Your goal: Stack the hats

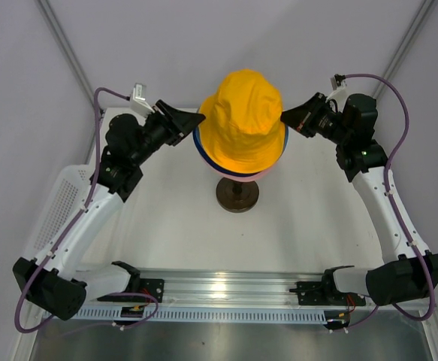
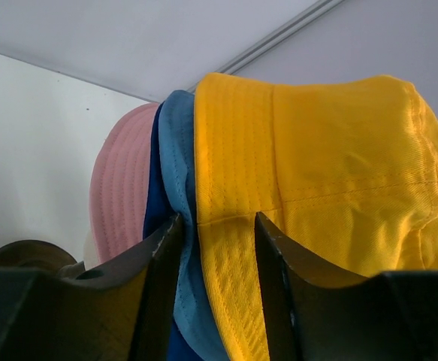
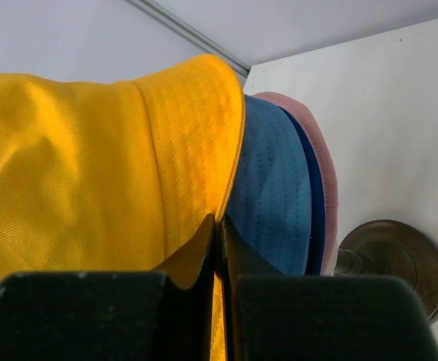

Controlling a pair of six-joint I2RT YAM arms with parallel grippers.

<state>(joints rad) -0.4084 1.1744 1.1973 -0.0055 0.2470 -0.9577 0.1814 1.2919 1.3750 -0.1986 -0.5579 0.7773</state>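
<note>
Looking down, we see the yellow hat (image 1: 241, 124) topping the stack above the round base (image 1: 237, 194), with the light blue hat (image 3: 273, 188), navy hat (image 2: 152, 218) and pink hat (image 2: 121, 188) nested beneath. Our right gripper (image 1: 285, 117) is pinched tight on the yellow hat's brim. The left gripper (image 1: 198, 119) stands half-wide astride the yellow and light blue brims, seemingly not squeezing them.

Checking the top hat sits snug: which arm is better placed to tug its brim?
Probably right. The right claw is pinched shut on the yellow hat brim; the left claw straddles it, open.
</note>
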